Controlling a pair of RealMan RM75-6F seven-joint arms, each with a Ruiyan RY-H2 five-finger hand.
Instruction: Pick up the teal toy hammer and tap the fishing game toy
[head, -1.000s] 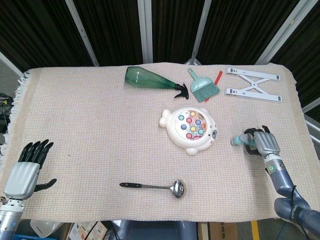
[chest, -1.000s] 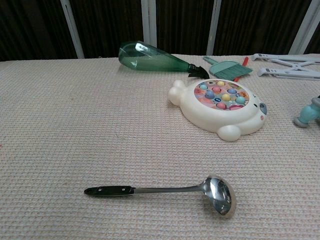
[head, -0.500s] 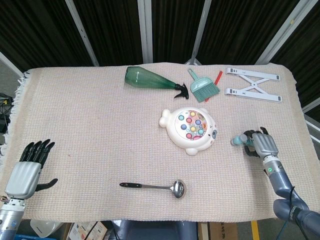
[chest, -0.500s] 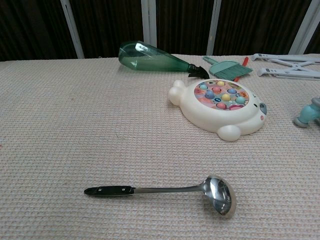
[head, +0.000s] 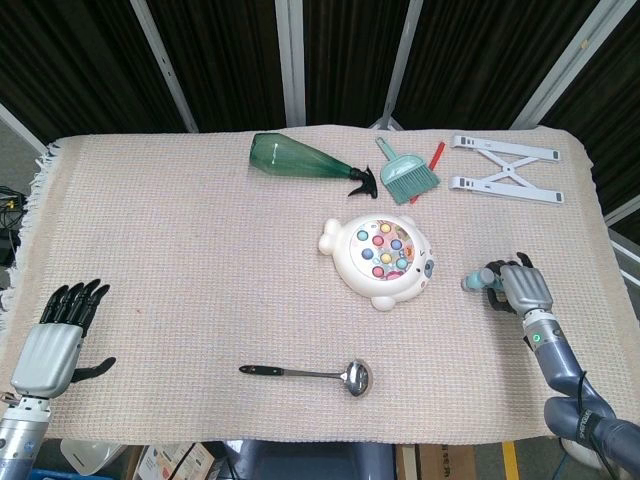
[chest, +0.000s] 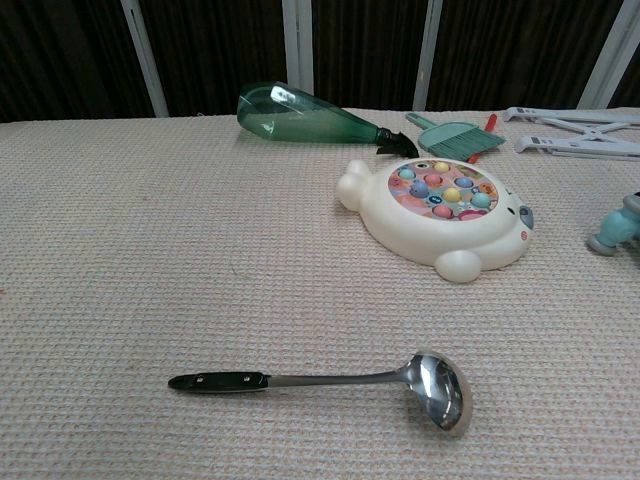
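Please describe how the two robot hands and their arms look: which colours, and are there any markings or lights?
In the head view, each robot hand has a light grey metallic back and black fingers: left robot hand, right robot hand. The right wrist shows a small green light above a grey-blue jointed forearm. Only part of the left forearm shows, grey. A black cable is visible along the right forearm.

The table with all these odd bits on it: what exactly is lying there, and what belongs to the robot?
fishing game toy: one, cream with coloured fish, right of centre.
toy hammer: one, teal, right of the game, in the right hand.
spray bottle: one, green with black nozzle, lying at the far side.
dustpan: one, teal, beside the bottle's nozzle.
red piece: one, just right of the dustpan; too small to identify.
folding stand: one, white, far right corner.
ladle: one, steel with black handle, near edge.
cloth: one, beige woven, covering the table.
left hand: near left corner, fingers apart, holding nothing.
right hand: near right side, grips the hammer.
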